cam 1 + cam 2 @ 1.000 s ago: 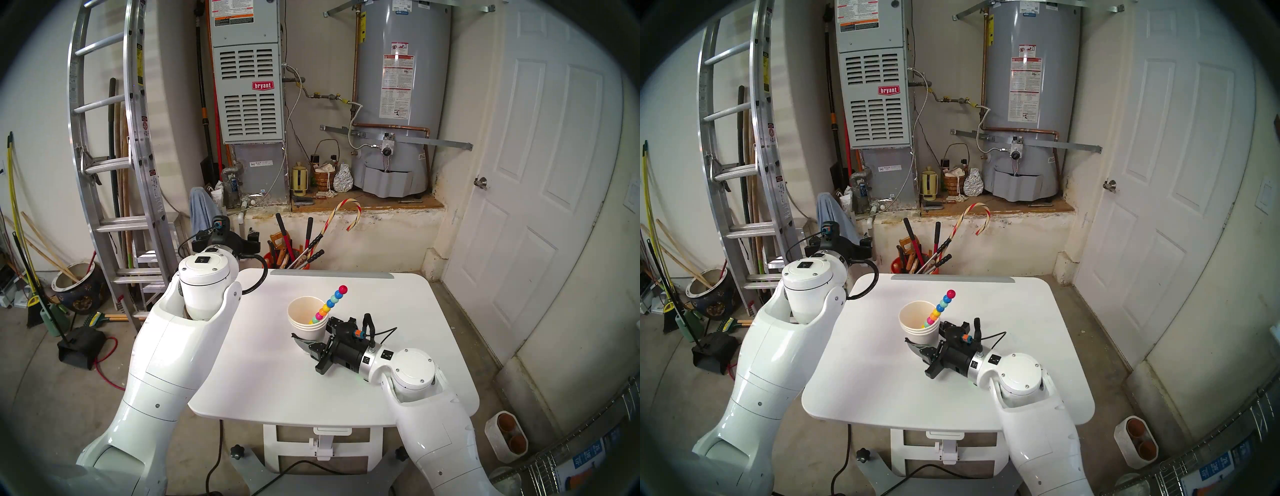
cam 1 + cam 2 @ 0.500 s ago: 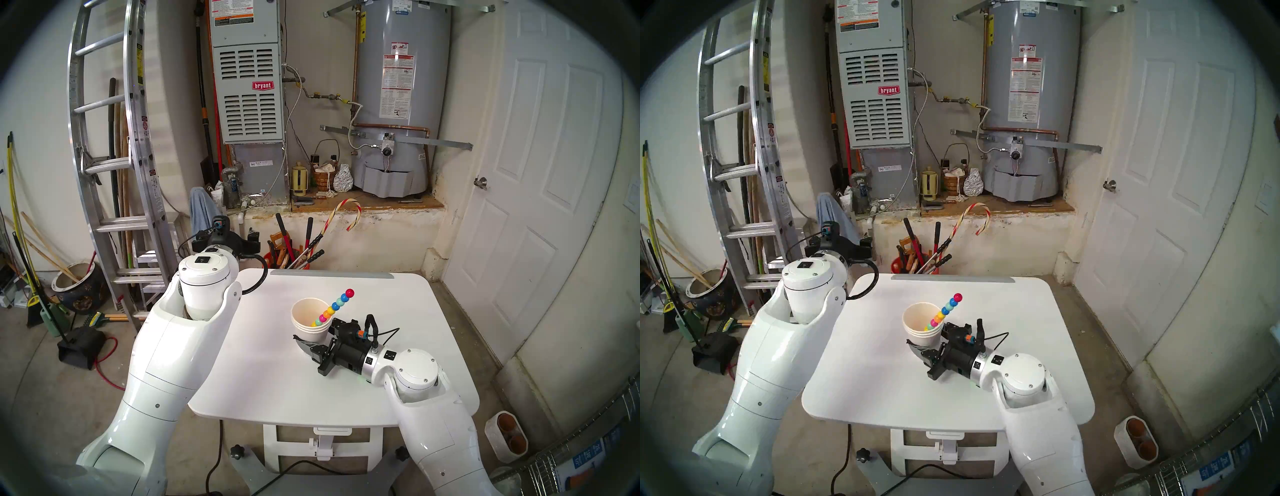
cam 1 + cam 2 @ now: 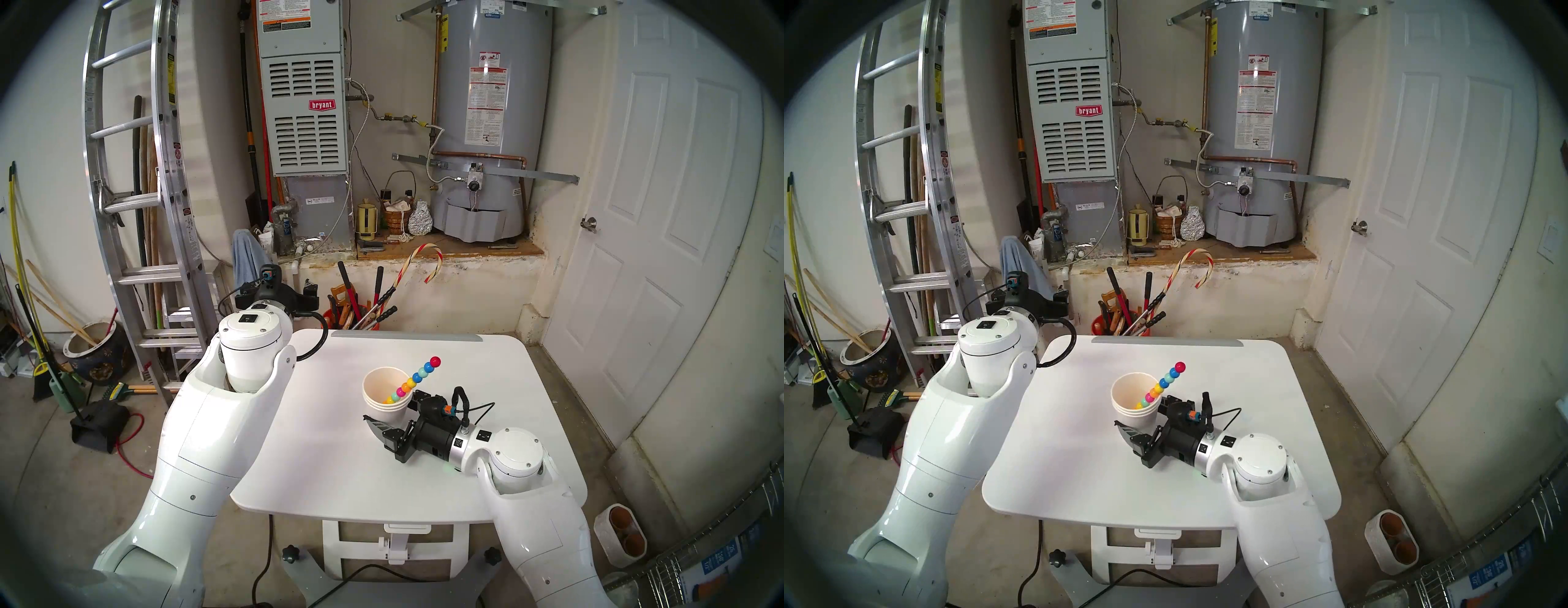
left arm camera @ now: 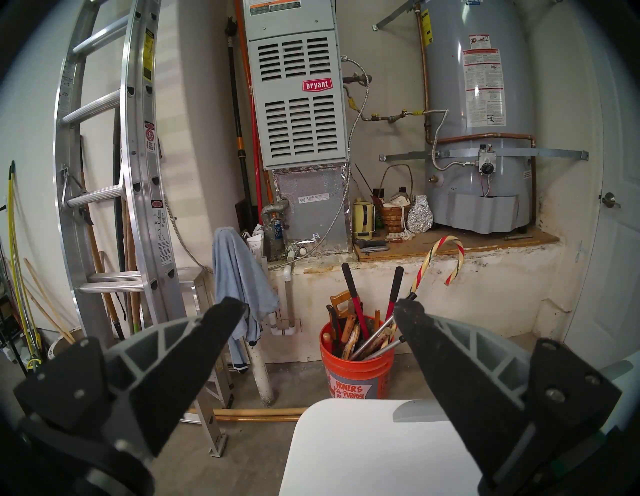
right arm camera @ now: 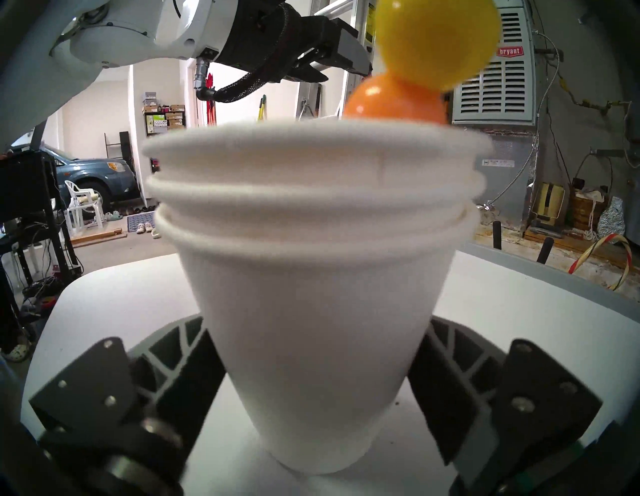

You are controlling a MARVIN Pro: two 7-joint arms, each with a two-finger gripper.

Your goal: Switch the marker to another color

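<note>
The marker is a slim stick of coloured beads with a red top. It leans to the right out of a stack of white paper cups on the white table. My right gripper lies low on the table, its fingers pressed on both sides of the lowest cup. The wrist view shows only the marker's orange and yellow beads above the rim. My left gripper hangs open and empty past the table's far left corner.
An orange bucket of long-handled tools and a striped candy cane stand just beyond the table's far edge. A ladder leans on the left. A white door is on the right.
My right gripper has slid to the right and a little nearer, taking the cups and marker along. The marker leans further right. The left arm has not moved.
</note>
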